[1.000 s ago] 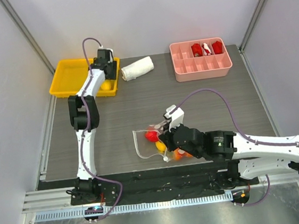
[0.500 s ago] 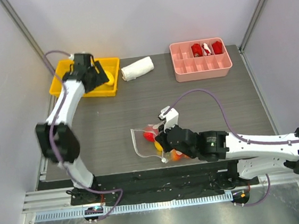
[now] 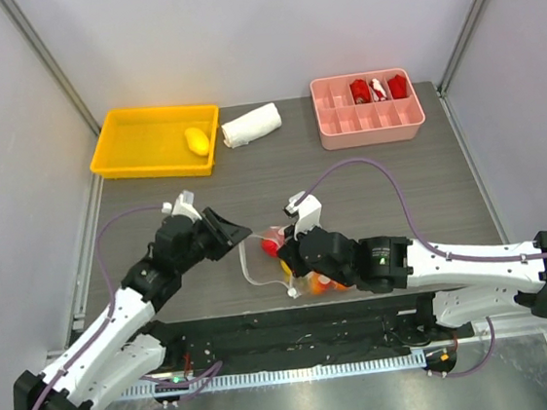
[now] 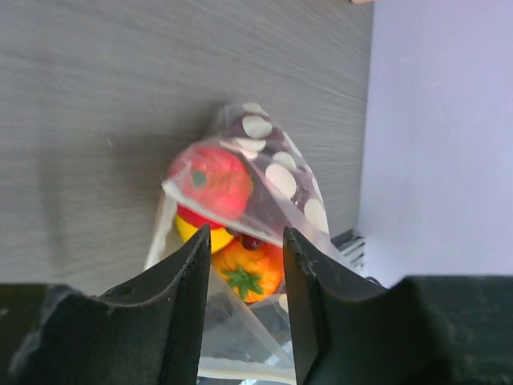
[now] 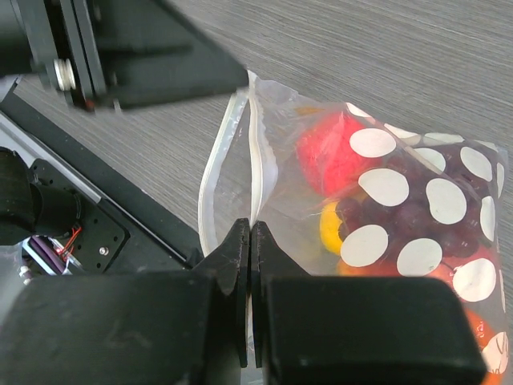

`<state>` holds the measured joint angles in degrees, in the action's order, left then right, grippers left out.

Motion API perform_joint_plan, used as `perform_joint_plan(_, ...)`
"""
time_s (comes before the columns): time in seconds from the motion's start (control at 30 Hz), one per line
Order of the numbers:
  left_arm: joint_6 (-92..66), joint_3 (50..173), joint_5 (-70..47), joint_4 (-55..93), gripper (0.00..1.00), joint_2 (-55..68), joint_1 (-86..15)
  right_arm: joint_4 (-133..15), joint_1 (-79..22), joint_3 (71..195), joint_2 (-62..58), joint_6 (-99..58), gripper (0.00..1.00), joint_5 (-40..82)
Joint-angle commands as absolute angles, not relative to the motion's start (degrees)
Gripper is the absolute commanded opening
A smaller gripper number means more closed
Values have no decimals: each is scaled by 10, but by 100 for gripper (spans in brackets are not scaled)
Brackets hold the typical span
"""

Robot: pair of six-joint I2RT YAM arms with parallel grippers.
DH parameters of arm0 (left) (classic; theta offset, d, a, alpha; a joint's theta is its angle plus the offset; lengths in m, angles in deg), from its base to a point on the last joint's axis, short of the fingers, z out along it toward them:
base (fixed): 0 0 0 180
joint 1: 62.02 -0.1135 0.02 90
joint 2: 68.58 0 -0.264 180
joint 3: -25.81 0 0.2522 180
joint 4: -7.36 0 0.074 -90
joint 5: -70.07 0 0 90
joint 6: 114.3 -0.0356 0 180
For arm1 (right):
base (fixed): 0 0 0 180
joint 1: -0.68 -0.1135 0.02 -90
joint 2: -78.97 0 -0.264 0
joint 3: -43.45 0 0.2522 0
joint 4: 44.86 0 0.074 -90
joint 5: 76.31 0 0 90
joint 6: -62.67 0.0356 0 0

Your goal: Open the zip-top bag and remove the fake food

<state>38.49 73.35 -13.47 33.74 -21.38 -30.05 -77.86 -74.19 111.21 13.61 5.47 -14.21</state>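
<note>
Right gripper (image 5: 251,231): was clamped on the white zip edge of the zip-top bag (image 5: 377,144), by the table's near edge.
Left gripper (image 4: 244,241): fingers stood apart at the bag's mouth.
Fake food (image 4: 211,180): red, yellow, orange and purple pieces lay inside the bag.
Far left: one yellow piece (image 3: 197,140) lay in the yellow tray (image 3: 135,146).

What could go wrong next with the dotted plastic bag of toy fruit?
The right gripper pinches only the thin white zip strip of the clear polka-dot zip-top bag; a tug may slip it free. The left gripper, open and aimed at the red plastic fruit, may catch film too. The bag lies near the front edge of the dark table; fruit might roll off.
</note>
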Motion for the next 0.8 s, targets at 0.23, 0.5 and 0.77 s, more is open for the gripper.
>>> perform_joint_plan(0.23, 440, 696, -351, 190, 33, -130, -103, -739, -740, 1141, 137, 69, 1, -143)
perform_joint_plan(0.5, 450, 727, -485, 200, 56, -23, -61, -739, -741, 1143, 141, 74, 1, -124)
perform_joint_plan(0.77, 462, 733, -485, 137, 80, 50, -60, -735, -741, 1143, 139, 79, 2, -106)
